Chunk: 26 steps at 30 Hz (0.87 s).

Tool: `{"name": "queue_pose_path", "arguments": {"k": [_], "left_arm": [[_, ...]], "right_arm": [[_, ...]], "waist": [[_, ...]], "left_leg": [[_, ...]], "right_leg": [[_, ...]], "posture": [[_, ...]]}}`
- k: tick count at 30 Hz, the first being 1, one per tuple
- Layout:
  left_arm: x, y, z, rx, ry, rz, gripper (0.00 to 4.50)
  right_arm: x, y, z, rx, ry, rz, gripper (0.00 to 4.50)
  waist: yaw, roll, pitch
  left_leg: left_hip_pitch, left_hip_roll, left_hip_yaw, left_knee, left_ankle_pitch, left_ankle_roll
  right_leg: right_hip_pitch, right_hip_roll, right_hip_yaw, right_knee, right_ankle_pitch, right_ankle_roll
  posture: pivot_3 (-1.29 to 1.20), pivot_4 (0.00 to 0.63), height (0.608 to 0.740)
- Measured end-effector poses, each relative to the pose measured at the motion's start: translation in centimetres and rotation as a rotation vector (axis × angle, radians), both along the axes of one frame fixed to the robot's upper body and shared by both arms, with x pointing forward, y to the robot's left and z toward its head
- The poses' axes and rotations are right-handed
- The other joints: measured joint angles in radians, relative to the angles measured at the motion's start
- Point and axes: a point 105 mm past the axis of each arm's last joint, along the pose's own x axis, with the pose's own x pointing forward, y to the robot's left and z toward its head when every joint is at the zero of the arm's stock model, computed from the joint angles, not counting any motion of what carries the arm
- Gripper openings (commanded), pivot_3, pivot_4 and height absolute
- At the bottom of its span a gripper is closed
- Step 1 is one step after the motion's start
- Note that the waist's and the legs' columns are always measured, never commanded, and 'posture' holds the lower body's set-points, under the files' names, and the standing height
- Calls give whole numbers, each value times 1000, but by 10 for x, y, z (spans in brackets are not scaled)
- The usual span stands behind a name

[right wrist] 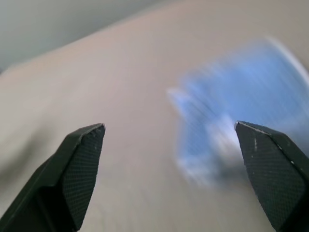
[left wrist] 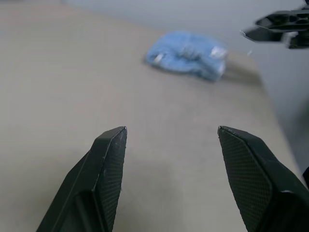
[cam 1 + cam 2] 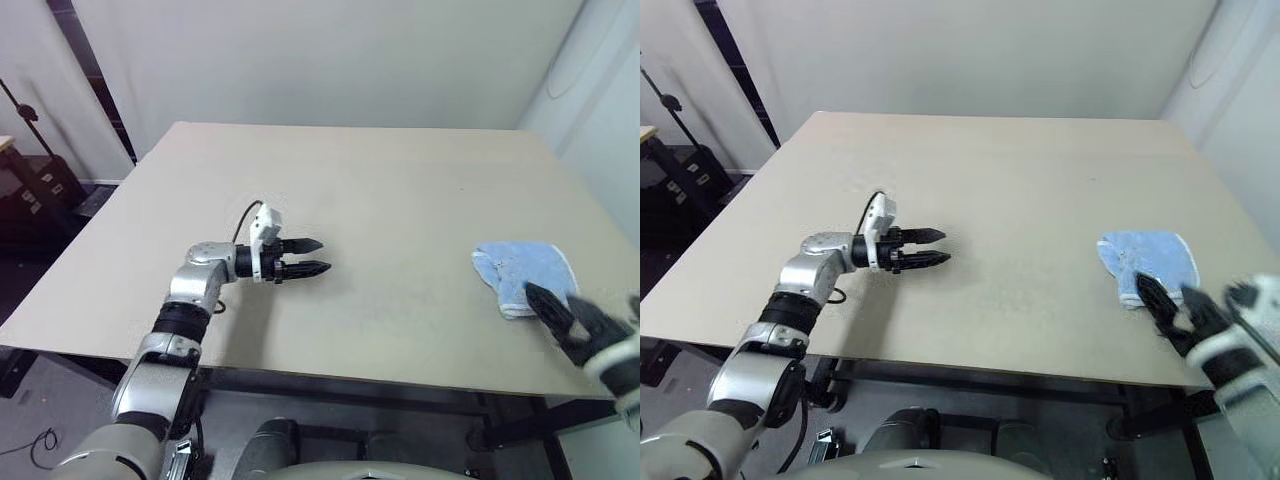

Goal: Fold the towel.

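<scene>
you have a wide, bare, beige tabletop (image 3: 380, 190) in front of you, set against pale plain walls, with dark stands and cases (image 3: 35, 185) on the floor off its far left corner.

the small light-blue terry towel with a white stitched border (image 3: 525, 272) lies on the right side of the table, close to the near edge. it sits in a bunched, roughly folded heap rather than spread flat, with the white edging showing along its near and right sides. in the left wrist view you can see it as a low, rumpled mound (image 2: 186, 53) with a couple of pale spots on it. nothing is touching it.

your left gripper with two black fingers (image 3: 312, 256) hangs just above the table left of centre, pointing level toward the right, straight at the towel but well apart from it. its fingers stand apart with nothing between them; the left wrist view shows bare tabletop in the gap between the two textured pads (image 2: 113, 159).

your right gripper (image 3: 562, 318) is at the near right edge of the table, just beside the towel's near side and above it, pointing forward. its fingers are spread wide and hold nothing. the right wrist view shows the two black pads (image 1: 82, 164) far apart, with the blurred blue towel (image 1: 241, 111) lying beyond them on the table.
</scene>
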Motion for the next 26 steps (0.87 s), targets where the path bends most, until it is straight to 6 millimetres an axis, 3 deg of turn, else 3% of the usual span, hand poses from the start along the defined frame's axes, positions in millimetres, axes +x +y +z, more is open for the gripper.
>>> {"name": "queue_pose_path", "arguments": {"k": [2, 10, 16, 21, 26], "left_arm": [[-9, 8, 0, -12, 10, -9, 3182], [-32, 40, 6, -25, -47, 35, 3182], [-45, 64, 9, 11, -72, 120, 3182], [-49, 79, 7, 30, -39, 174, 4422], [-59, 85, -3, 61, -2, 208, 4471]], "right_arm": [[8, 23, 7, -103, -47, 133, 4484], [16, 86, -6, -181, -106, 512, 4484], [24, 95, -25, -133, -64, 642, 4484], [34, 106, -32, -114, -66, 704, 4500], [34, 111, -33, -97, -69, 748, 4500]], "waist": [[1, 0, 0], [34, -2, 1], [31, -2, 1], [24, -2, 1], [25, -2, 1]], "left_leg": [[-1, 0, 0, -1, 0, 0], [-7, -2, 1, -2, -1, 7], [-2, -1, 1, -2, -3, 4], [-3, -2, 2, -2, -3, 3], [-6, -2, 3, -6, -2, 6]], "right_leg": [[1, 0, 0, -5, 0, 0], [-2, -1, -1, -9, 3, 6], [2, -2, 1, -10, 1, 1], [1, -4, 1, -10, 2, 1], [-4, -4, 1, -12, 2, 1]], "posture": [[0, 0, 709], [0, 0, 709], [0, 0, 709], [0, 0, 709], [0, 0, 709]]}}
